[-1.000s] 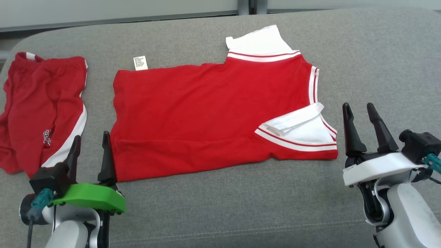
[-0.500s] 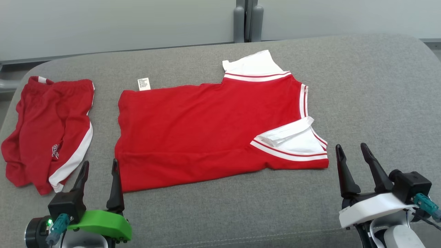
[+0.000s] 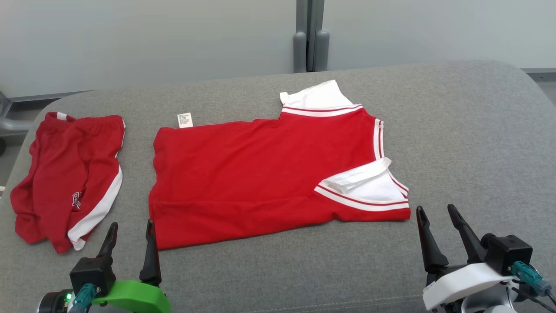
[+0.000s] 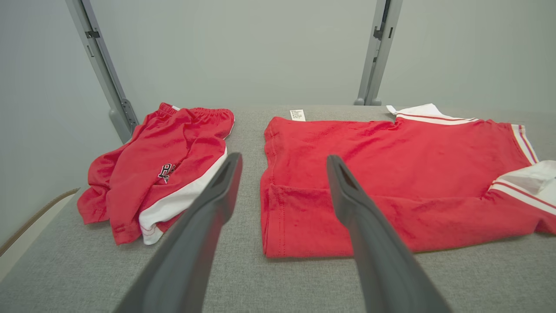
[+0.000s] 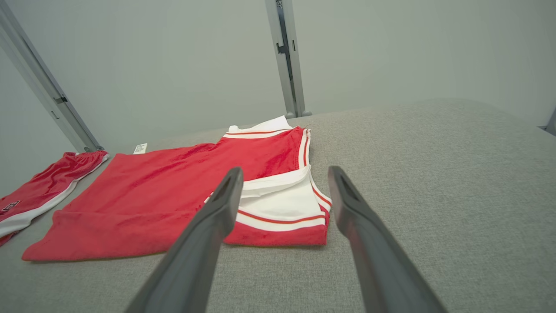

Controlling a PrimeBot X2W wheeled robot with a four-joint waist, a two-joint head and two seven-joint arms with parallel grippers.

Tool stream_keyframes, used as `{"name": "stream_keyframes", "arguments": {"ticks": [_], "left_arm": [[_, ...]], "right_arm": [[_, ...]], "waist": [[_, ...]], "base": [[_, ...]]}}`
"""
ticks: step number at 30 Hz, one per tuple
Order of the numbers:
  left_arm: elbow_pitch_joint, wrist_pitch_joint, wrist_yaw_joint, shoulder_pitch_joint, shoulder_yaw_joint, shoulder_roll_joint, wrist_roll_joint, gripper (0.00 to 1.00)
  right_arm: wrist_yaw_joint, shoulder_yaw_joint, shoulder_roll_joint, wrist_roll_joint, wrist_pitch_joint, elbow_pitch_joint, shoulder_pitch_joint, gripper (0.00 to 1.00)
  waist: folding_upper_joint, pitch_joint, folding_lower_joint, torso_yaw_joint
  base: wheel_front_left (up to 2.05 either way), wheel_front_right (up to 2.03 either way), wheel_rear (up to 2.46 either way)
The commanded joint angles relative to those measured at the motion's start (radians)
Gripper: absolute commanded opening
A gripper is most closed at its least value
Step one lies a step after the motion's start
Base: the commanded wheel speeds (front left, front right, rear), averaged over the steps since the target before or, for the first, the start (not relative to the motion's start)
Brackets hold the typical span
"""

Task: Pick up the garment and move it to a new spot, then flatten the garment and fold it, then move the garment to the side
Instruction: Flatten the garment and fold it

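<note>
shirt [image 3: 260, 174]: flat, sleeve [image 3: 369, 184] turned in for folding | left claw [image 3: 132, 223]: open, empty, by hem corner | right claw [image 3: 435, 208]: open, empty, by sleeve corner, likely ready to grip

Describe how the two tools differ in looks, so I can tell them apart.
Both have two long, dark, tapering fingers. The left tool sits on a bright green mount; the right tool on a white mount. Each carries a black block with a teal plug.
</note>
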Motion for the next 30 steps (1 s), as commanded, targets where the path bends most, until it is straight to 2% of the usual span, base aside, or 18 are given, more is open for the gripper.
{"name": "stream_keyframes", "arguments": {"ticks": [1, 18, 30], "left_arm": [[0.001, 0.001, 0.005, 0.010, 0.001, 0.005, -0.001, 1.00], [0.041, 0.023, -0.010, -0.051, -0.039, -0.005, 0.006, 1.00], [0.206, 0.111, -0.098, -0.197, -0.085, -0.047, -0.046, 1.00]], "right_arm": [[0.000, 0.000, -0.001, -0.012, 0.006, -0.005, 0.015, 1.00], [0.000, -0.020, -0.013, -0.040, 0.054, -0.007, -0.005, 1.00], [0.000, -0.003, -0.085, -0.039, 0.113, 0.127, -0.116, 1.00]], "waist": [[0.0000, -0.001, 0.0000, 0.002], [0.0000, 0.030, 0.0000, 0.029], [0.0000, 0.141, 0.0000, 0.039]], "base": [[0.00, 0.00, 0.00], [0.00, 0.00, 0.00], [0.00, 0.00, 0.00]]}}
